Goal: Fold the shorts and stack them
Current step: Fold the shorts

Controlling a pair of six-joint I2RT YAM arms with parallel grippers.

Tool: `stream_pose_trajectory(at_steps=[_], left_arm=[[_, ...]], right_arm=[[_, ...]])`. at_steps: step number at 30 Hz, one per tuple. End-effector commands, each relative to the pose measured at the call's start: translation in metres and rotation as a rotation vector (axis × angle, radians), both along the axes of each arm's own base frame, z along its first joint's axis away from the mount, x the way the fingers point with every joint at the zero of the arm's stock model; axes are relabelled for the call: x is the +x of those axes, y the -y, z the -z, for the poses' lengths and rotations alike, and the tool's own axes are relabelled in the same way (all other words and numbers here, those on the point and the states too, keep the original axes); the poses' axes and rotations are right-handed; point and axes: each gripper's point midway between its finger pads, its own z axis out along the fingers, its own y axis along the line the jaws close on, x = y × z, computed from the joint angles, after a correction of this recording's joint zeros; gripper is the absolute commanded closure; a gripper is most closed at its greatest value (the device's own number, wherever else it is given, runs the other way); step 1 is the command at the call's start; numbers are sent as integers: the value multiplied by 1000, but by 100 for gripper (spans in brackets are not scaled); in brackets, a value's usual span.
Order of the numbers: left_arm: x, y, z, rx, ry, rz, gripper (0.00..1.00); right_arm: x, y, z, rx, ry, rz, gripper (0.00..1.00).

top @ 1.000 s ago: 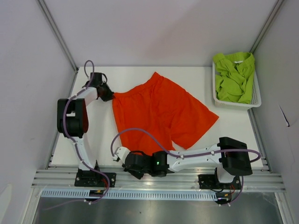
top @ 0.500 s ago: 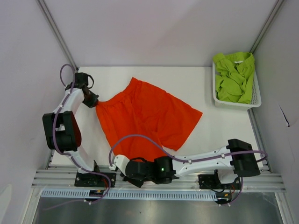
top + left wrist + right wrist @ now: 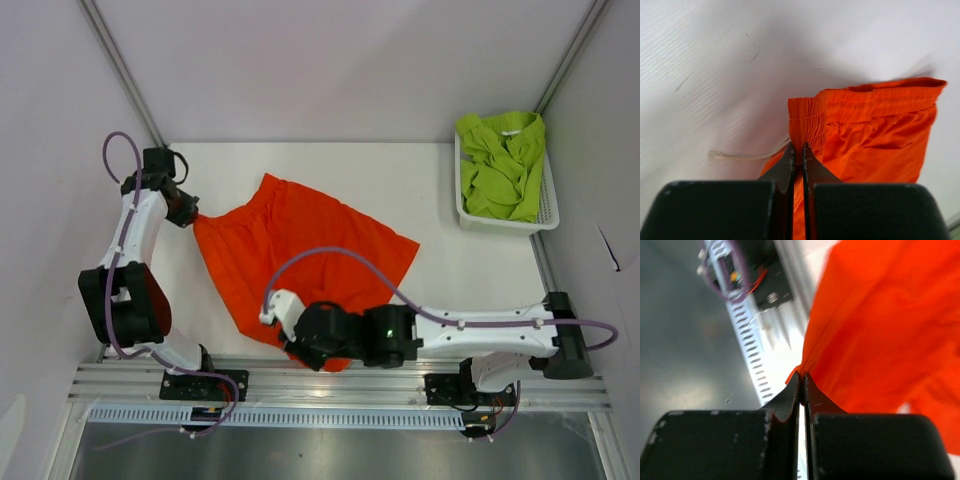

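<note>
Both pairs of fingers are pressed together on the bright orange-red fabric shorts (image 3: 310, 245), the left fingers (image 3: 789, 167) pinching its gathered waistband corner and the right fingers (image 3: 792, 390) its near edge, holding it up over the white surface (image 3: 420, 180) for folding.

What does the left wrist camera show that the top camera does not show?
Only the left wrist view: the left gripper shut on the gathered waistband of the orange shorts, and a white cord lying on the table beside it.

Only the top view: the green shorts in the white basket, both arms, and the right gripper at the near edge of the orange shorts.

Both: the orange shorts and the table.
</note>
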Motion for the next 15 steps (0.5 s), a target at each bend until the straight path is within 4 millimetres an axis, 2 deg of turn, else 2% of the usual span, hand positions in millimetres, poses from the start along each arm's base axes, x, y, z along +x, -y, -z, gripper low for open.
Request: stream_pose_trajectory(at_steps=[1, 2, 3, 5, 6, 8, 10, 12, 13, 15], left_arm=[[1, -9, -49, 12, 114, -94, 100], [2, -9, -51, 11, 115, -102, 100], [7, -10, -64, 8, 149, -112, 100], [8, -10, -69, -2, 150, -124, 100], [14, -7, -81, -19, 178, -127, 100], [19, -7, -85, -37, 179, -145, 100], [23, -2, -88, -73, 181, -160, 100], [28, 0, -82, -105, 168, -182, 100], [32, 2, -86, -122, 181, -184, 100], [39, 4, -81, -151, 176, -206, 100]], right_arm=[[29, 22, -46, 73, 25, 53, 100], [36, 27, -49, 77, 24, 68, 100], [51, 33, -51, 78, 25, 102, 100], [64, 46, -59, 92, 27, 134, 100], [80, 53, -62, 95, 29, 174, 100], [94, 66, -70, 114, 28, 203, 100], [119, 80, -74, 127, 16, 250, 100], [130, 89, -80, 146, 1, 265, 100], [148, 99, -80, 148, 2, 316, 100], [160, 105, -85, 167, -6, 327, 100]])
